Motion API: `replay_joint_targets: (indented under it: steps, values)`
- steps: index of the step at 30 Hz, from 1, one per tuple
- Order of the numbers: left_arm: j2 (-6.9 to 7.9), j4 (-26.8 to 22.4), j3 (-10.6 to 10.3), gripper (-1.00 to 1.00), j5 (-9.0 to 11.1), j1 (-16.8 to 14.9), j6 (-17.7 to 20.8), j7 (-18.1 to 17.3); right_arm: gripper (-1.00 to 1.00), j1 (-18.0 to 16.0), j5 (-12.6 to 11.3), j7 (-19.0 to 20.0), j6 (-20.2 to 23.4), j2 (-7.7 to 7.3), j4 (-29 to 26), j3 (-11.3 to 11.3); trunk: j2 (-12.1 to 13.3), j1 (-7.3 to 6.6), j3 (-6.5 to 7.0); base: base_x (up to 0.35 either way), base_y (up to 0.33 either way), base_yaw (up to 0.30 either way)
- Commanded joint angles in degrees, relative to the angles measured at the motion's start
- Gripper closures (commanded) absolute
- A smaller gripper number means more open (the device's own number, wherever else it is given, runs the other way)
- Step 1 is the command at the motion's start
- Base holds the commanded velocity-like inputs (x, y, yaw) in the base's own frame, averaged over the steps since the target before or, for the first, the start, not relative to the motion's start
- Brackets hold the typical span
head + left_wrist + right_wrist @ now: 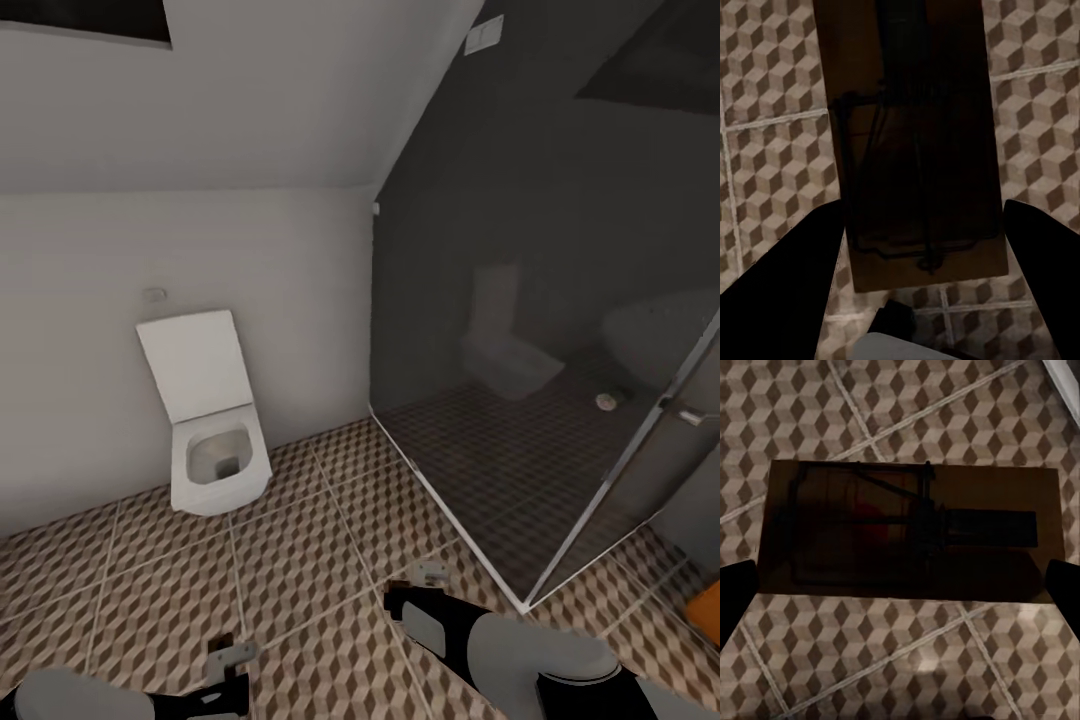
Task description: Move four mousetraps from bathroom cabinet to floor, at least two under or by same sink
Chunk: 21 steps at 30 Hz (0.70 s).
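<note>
**Carrying two mousetraps across the bathroom toward a sink**

Both hands loaded. Left gripper [922, 225] closed on a mousetrap [916, 142], dark fingers either side of the tan board, wire spring facing the wrist camera, patterned bathroom floor [765, 150] well below. Right gripper [900, 585] likewise clamped on a second mousetrap [907, 531], board held flat and crosswise between the fingers, above the same cube-pattern tiles. From the head view, both grippers low at the frame's lower edge: left gripper [228, 665], right gripper [425, 590], over the bathroom floor [300, 540].

Ahead: a white toilet [210, 430] with its lid raised against the pale wall, and to the right a dark glass shower enclosure [540, 400] with a darker floor inside. An orange-brown corner [705, 610] at the far right edge, probably the cabinet, too cropped to be sure.

Judged step: transport, with release to come. Best to turn the base and find the basin before lowering anything, as this spot looks wrong for the sink condition. Keep both boards level and grips firm during travel. Avoid the shower's darker floor, since all traps need one surface. At the sink, lower close to the tiles before opening the fingers, setting both traps just beside or beneath it.
</note>
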Motion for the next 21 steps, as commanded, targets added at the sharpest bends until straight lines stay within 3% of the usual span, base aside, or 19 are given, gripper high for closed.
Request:
replay_joint_targets:
  steps: [1,15,21]
  values:
    - [0.00,-0.18,-0.34,1.00,0.32,-0.12,-0.37,0.05,1.00,-0.07,0.07,-0.33,0.30,-0.01,-0.10,0.21,-0.04,0.04,-0.06,0.335,0.109,0.282]
    - [-0.14,-0.18,-0.34,1.00,0.32,-0.12,-0.41,0.02,1.00,-0.07,0.04,-0.34,0.60,-0.02,-0.10,0.21,-0.04,0.04,-0.07,0.078,0.016,0.287]
    - [-0.19,-0.18,-0.34,1.00,0.32,-0.12,-0.45,0.01,1.00,-0.07,0.04,-0.26,0.46,-0.02,-0.10,0.21,-0.04,0.04,-0.07,0.285,0.057,0.075]
